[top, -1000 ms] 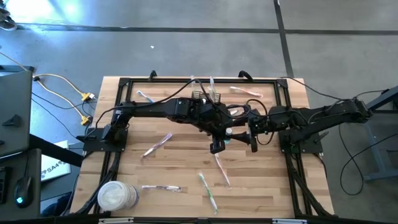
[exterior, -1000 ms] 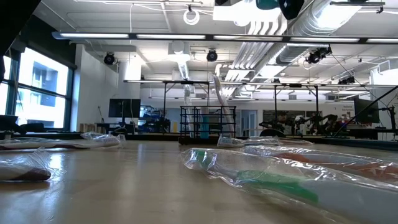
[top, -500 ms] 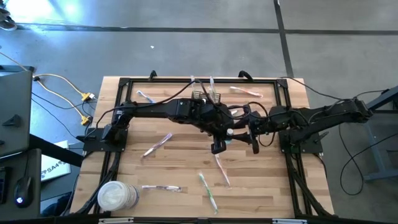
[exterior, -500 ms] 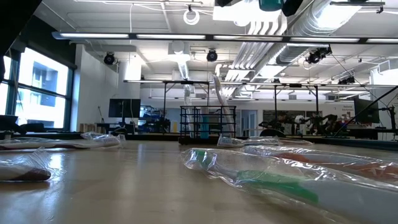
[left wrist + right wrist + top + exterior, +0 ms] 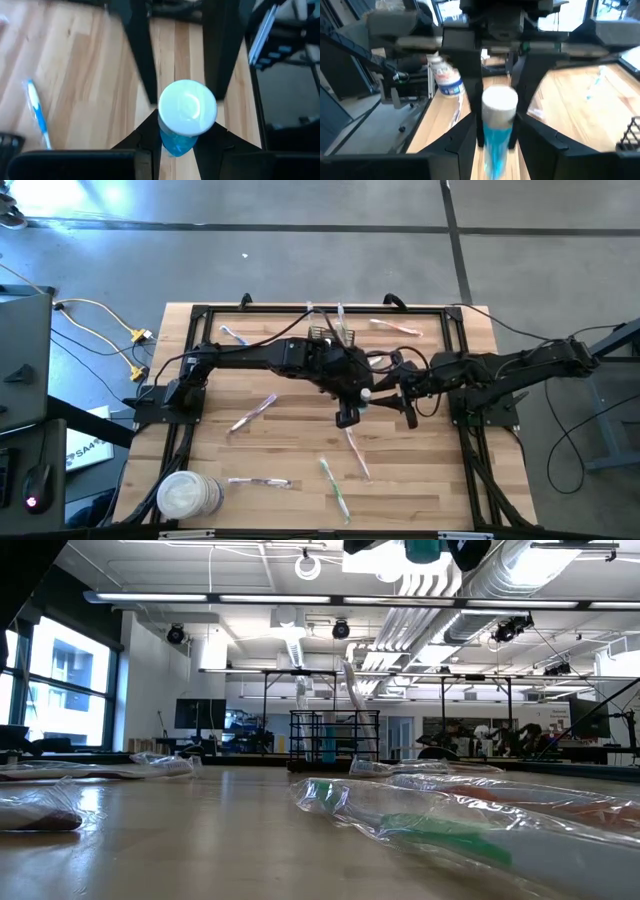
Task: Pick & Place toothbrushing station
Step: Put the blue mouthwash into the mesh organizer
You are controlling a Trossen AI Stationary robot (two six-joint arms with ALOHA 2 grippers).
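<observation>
A small bottle [image 5: 367, 394] with a white cap and blue body hangs above the table's middle, between both grippers. My left gripper [image 5: 357, 397] is shut on its blue body [image 5: 176, 142]. My right gripper [image 5: 382, 392] meets it from the opposite side, and its fingers [image 5: 465, 140] press against the bottle [image 5: 497, 125] too. The toothbrushing station [image 5: 325, 338], a black wire basket with toothbrushes standing in it, sits behind the grippers near the table's far edge. It also shows far off in the low view [image 5: 335, 737].
Wrapped toothbrushes lie scattered on the wooden table [image 5: 252, 412] [image 5: 356, 452] [image 5: 335, 485] [image 5: 395, 327]. A round white tub [image 5: 188, 495] stands at the front left corner. In the low view, bagged toothbrushes [image 5: 430, 815] fill the near right.
The right gripper's fingers have closed in on the bottle that the left gripper holds. Both arms have barely shifted.
</observation>
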